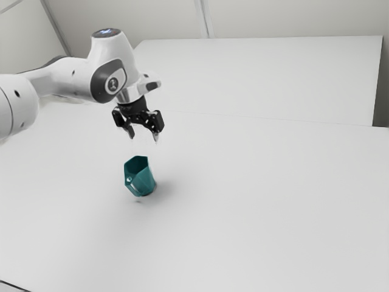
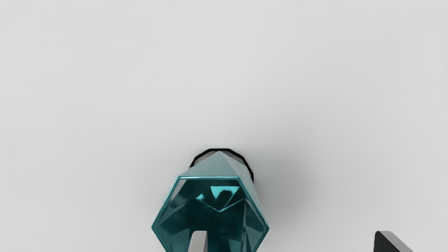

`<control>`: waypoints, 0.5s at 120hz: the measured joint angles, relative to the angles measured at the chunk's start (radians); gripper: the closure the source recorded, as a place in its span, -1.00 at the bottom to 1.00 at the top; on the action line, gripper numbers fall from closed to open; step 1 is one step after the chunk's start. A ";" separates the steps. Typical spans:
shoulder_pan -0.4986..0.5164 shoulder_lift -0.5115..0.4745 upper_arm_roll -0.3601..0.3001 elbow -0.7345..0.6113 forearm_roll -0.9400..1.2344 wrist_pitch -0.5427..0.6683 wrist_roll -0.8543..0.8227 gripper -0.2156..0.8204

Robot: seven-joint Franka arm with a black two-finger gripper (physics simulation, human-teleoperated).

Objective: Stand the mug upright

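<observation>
Mug [image 1: 144,181], teal, faceted: tilted on the pale tabletop [image 1: 261,207], mouth turned up and toward the exterior view's left, base toward its right. Gripper [image 1: 144,136] above it, spread wide, nothing held. Wrist view: one fingertip [image 2: 198,241] overlaps the mug's mouth; the other stands well out past its side.

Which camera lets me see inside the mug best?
The wrist view: it looks into the mug through its six-sided opening, though one fingertip hides a bit. The exterior view shows the mug's outer side and a little of its dark inside.
</observation>
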 joint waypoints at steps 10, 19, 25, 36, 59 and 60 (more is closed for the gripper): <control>0.003 0.000 0.001 0.098 -0.031 -0.055 0.016 -0.46; 0.002 -0.003 0.002 0.175 -0.046 -0.121 0.030 -0.49; 0.001 -0.006 0.001 0.217 -0.052 -0.167 0.038 -0.51; -0.003 -0.018 -0.001 0.243 -0.057 -0.229 0.052 -0.54; -0.004 -0.023 0.000 0.249 -0.064 -0.294 0.074 -0.57; -0.003 -0.023 0.000 0.249 -0.064 -0.296 0.075 -0.57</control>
